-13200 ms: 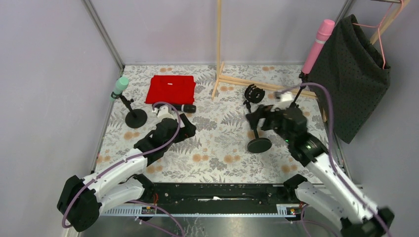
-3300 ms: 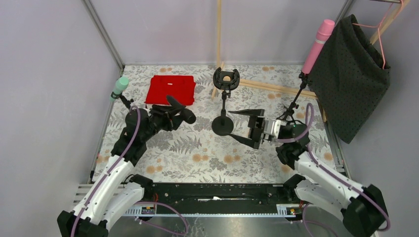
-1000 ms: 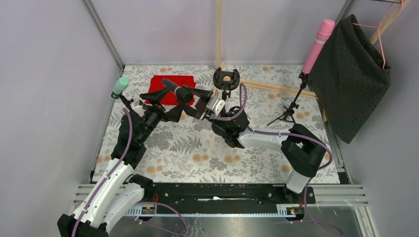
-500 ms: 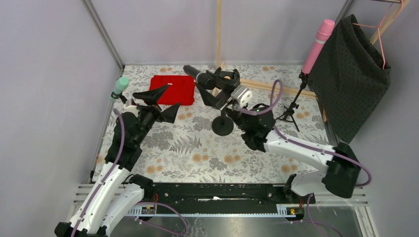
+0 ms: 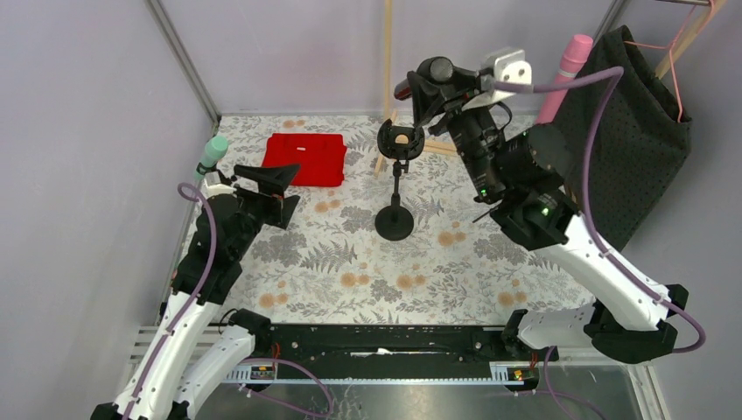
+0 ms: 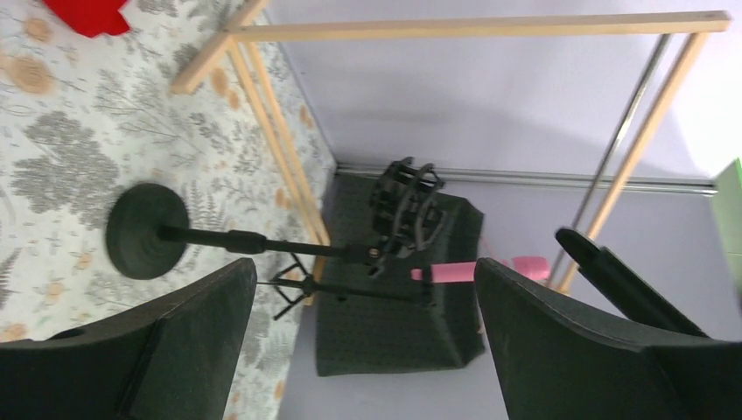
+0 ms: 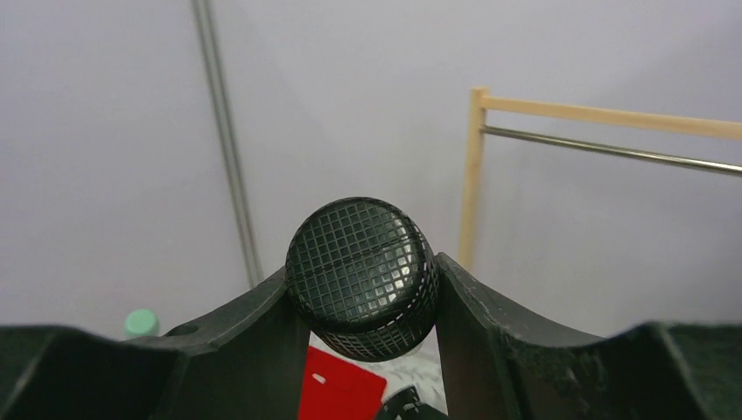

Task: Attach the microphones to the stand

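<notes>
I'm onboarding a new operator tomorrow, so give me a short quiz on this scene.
1. True or false: the black mesh-headed microphone sits clipped in the round-based black stand.
2. Which gripper stands open and empty? A) left gripper B) right gripper
3. What colours are the two microphones that no gripper holds?
Key: 1 false, the right gripper holds it. 2 A. 3 the mint green microphone and the pink microphone.
</notes>
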`<control>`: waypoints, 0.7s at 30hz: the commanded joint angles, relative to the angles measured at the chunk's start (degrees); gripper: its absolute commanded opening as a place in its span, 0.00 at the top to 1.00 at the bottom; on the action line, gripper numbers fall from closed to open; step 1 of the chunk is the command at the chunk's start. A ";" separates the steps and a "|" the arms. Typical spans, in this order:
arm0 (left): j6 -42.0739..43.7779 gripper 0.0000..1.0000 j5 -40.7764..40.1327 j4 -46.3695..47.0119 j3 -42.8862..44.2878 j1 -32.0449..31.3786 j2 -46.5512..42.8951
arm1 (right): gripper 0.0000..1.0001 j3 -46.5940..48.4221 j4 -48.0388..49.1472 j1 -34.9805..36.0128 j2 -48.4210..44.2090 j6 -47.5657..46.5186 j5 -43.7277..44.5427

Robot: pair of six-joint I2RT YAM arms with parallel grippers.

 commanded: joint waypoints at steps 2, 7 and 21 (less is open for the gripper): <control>8.68 0.01 -1.13 -4.16 3.97 0.30 1.91 | 1.00 13.57 -25.36 0.32 5.25 4.71 10.11; 11.15 0.01 -0.36 -4.78 3.63 0.30 2.15 | 1.00 18.67 -31.45 0.29 9.93 4.86 12.11; 23.65 0.01 -0.80 -6.98 0.00 0.30 2.50 | 1.00 24.79 -37.57 -4.16 17.62 6.99 9.47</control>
